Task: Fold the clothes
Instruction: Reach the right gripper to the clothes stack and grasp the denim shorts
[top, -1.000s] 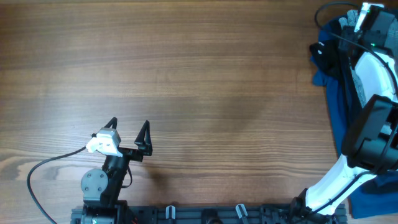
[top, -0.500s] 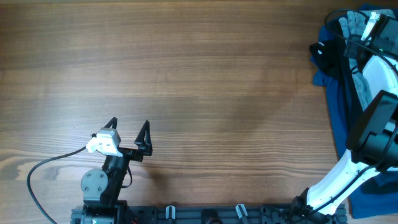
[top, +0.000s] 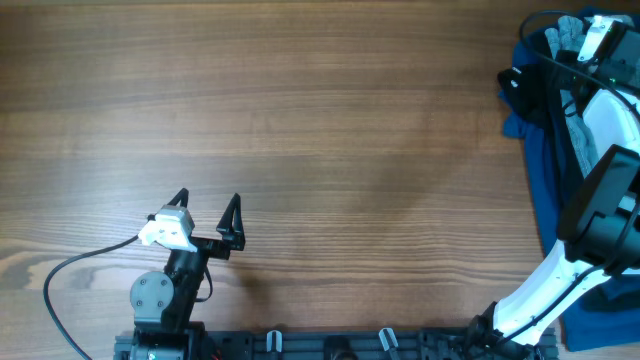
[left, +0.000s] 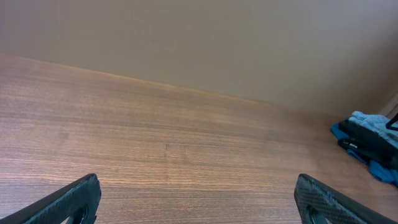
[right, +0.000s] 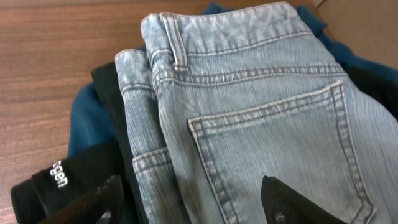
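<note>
Illegible white lettering (right: 57, 174) — beside denim shorts (right: 249, 118)

The light blue denim shorts (right: 261, 112) fill the view from centre to 3 o'clock, a stitched back pocket facing up and the waistband toward 12 o'clock; a black garment (right: 68, 180) with white lettering lies under them at 8 o'clock; a dark blue garment (right: 87, 121) shows at 9 o'clock; bare wooden surface (right: 56, 43) spans 10 to 11 o'clock; the right gripper (right: 193, 202) spreads its jaws wide at 6 o'clock, over the denim

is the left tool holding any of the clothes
No, the left tool is open and empty above the table, apart from the denim shorts.
</note>
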